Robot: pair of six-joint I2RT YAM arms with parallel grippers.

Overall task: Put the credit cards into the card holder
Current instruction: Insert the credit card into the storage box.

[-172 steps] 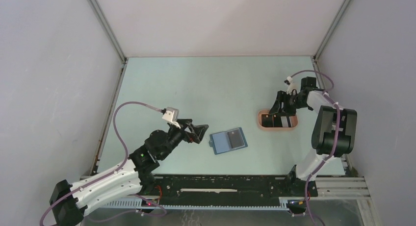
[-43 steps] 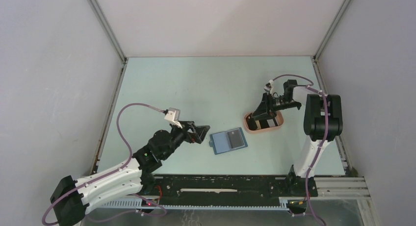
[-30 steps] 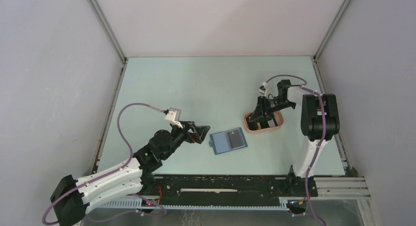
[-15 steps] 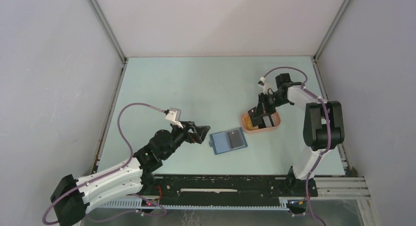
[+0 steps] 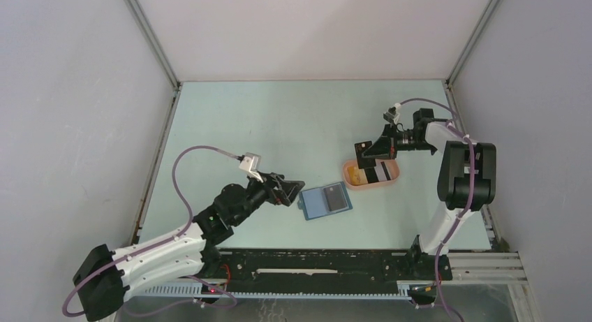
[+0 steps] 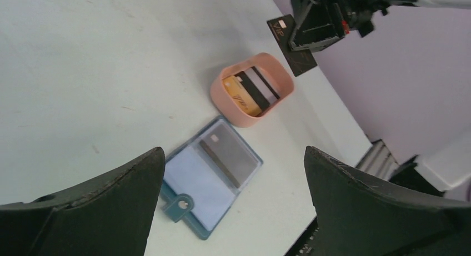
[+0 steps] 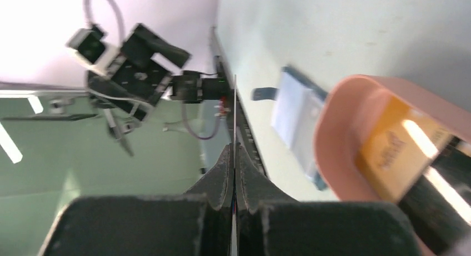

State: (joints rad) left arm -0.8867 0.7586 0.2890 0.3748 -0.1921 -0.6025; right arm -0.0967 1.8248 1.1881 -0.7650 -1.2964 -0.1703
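Note:
The card holder [image 5: 324, 200] [image 6: 189, 181] [image 7: 294, 109] lies open and flat on the table, a grey card [image 5: 336, 195] [image 6: 229, 154] in its right pocket. My right gripper [image 5: 380, 147] [image 7: 234, 150] is shut on a black credit card [image 5: 364, 153] [image 6: 294, 48] [image 7: 234, 111], which hangs in the air just above the peach-pink tray [image 5: 371, 187] [image 6: 244, 120] [image 7: 333, 123]. An orange-yellow card [image 5: 357, 175] [image 6: 239, 95] [image 7: 394, 145] and a dark striped card [image 5: 382, 171] [image 6: 256, 85] rest in the tray. My left gripper [image 5: 296, 190] [image 6: 234, 150] stands open, well above the table, just left of the holder.
The tray sits right of the holder with a narrow strip of table between them. Grey walls with metal rails enclose the table on three sides. The black rail [image 5: 314, 262] with both arm bases runs along the near edge.
My right gripper has closed on the black card and lifted it out of the tray. The tray slid slightly left, then settled. The left gripper edged toward the holder.

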